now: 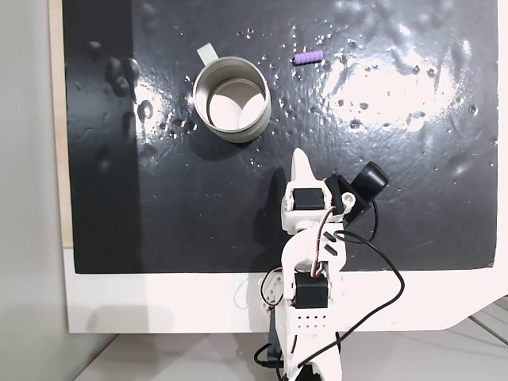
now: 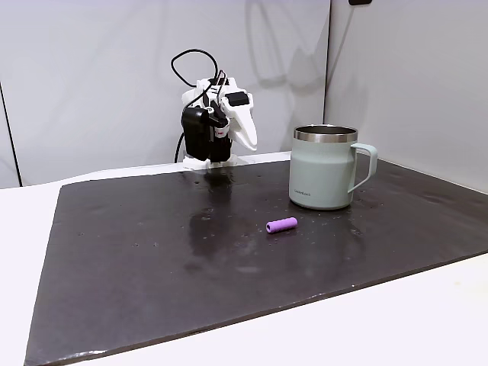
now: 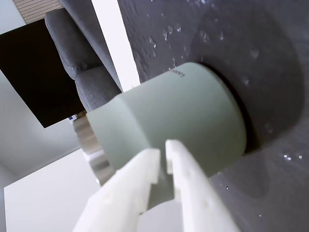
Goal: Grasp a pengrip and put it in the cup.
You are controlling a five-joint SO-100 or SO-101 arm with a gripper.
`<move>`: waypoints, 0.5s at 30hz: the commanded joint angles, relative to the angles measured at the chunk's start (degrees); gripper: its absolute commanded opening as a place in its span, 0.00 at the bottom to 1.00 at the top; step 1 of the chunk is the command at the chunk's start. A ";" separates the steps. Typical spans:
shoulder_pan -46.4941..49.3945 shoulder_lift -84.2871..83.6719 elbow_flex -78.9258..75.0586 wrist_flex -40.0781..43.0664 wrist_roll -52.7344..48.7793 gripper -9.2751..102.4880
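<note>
A black mat covers most of a white table, its surface glossy and dotted with water droplets. In a fixed view from above, going left to right, the cup stands upright near the mat's far edge, left of centre, its pale interior open to the camera and its small handle tab pointing toward the far left corner. To its right, also close to the far edge and apart from the cup, the pengrip lies on its side as a short purple tube. The white arm rises from the near edge of the mat, right of centre, and its gripper points toward the far edge, between cup and pengrip but well short of both, touching neither. In a fixed view from the side, the gripper hangs folded back at the mat's rear edge, the pengrip lies toward the front, and the cup stands to the right, a little behind the pengrip. In the wrist view, the two white fingers are nearly together with a narrow gap, holding nothing, with the cup directly beyond their tips.
</note>
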 commanded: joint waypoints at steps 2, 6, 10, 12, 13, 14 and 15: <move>-0.09 0.88 2.99 0.35 -0.44 0.08; -0.09 0.88 2.99 0.35 -0.44 0.08; -0.09 0.88 2.99 0.35 -0.44 0.08; -0.09 0.88 2.99 0.35 -0.44 0.08; -0.09 0.88 2.99 0.35 -0.44 0.08; 0.00 0.88 2.81 0.18 -0.44 0.08; 0.35 0.88 2.11 0.26 -0.09 0.08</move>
